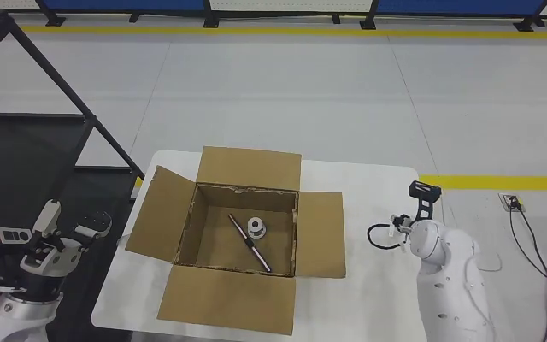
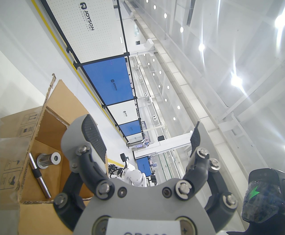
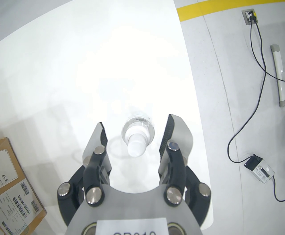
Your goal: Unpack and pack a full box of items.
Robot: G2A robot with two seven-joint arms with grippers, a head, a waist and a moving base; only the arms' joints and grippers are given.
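An open cardboard box [image 1: 248,164] stands on the white table [image 1: 367,179], flaps spread. Inside lie a thin metal rod [image 1: 249,243] and a small metal spool [image 1: 257,227]; the left wrist view shows the same rod [image 2: 39,175] and spool [image 2: 47,160] over the box wall [image 2: 64,100]. My left gripper [image 2: 142,126] is open and holds nothing, tilted upward off the table's left side [image 1: 73,221]. My right gripper [image 3: 135,124] is open over the table's right part [image 1: 386,232]. A clear bottle [image 3: 137,133] with a white cap stands upright between its fingers, untouched.
A black frame [image 1: 77,111] runs diagonally left of the table. The table's right edge [image 3: 191,89] lies close to the right gripper; beyond it are a floor socket [image 3: 250,15], a cable and a black adapter [image 3: 259,169]. A box flap [image 3: 13,178] with labels lies beside the right gripper.
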